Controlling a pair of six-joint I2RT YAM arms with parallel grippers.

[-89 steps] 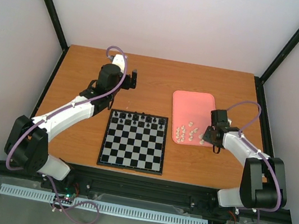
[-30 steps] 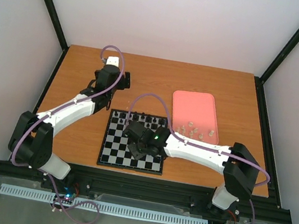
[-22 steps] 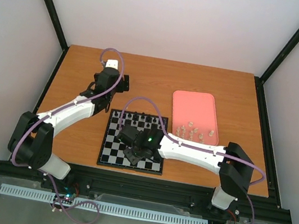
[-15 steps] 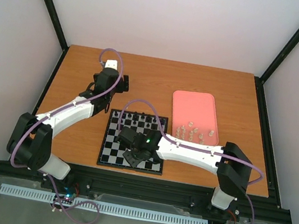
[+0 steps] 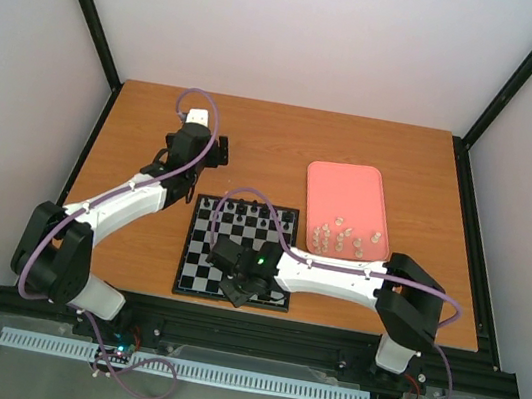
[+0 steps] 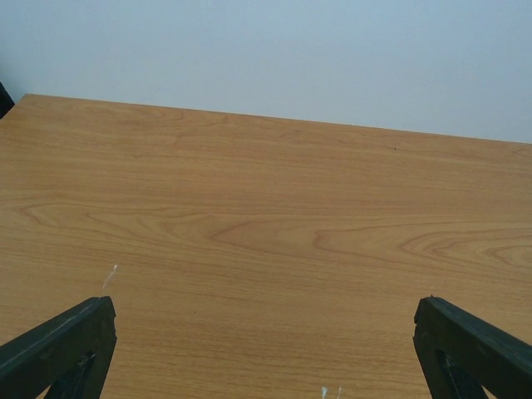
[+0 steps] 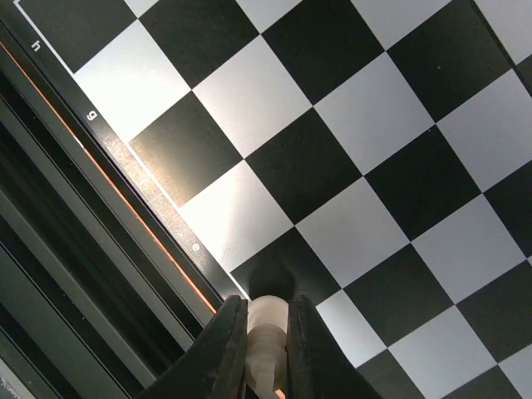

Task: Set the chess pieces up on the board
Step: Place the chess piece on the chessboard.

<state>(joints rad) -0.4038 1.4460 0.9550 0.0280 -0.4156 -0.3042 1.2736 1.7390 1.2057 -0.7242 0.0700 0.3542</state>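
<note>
- The board (image 5: 199, 250): a flat square of black and white checks with a thin black border, lying on the tabletop (image 5: 404, 161). Small letters run along its near edge (e, g, h legible at the wrist).
- The chess pieces (image 5: 341, 237): tiny cream-white figures, clustered at the near end of a pink tray (image 5: 344, 187), right of the board.
- One cream-white piece (image 7: 268, 331): pinched in the right claw (image 7: 266, 309) at the board's near edge, by letter e.

1 board (image 5: 198, 260), 1 pink tray (image 5: 349, 187), 1 left arm (image 5: 124, 199), 1 right arm (image 5: 335, 276), 1 cream piece (image 7: 268, 322) held; the tray's other pieces (image 5: 341, 237) are too small to count.
</note>
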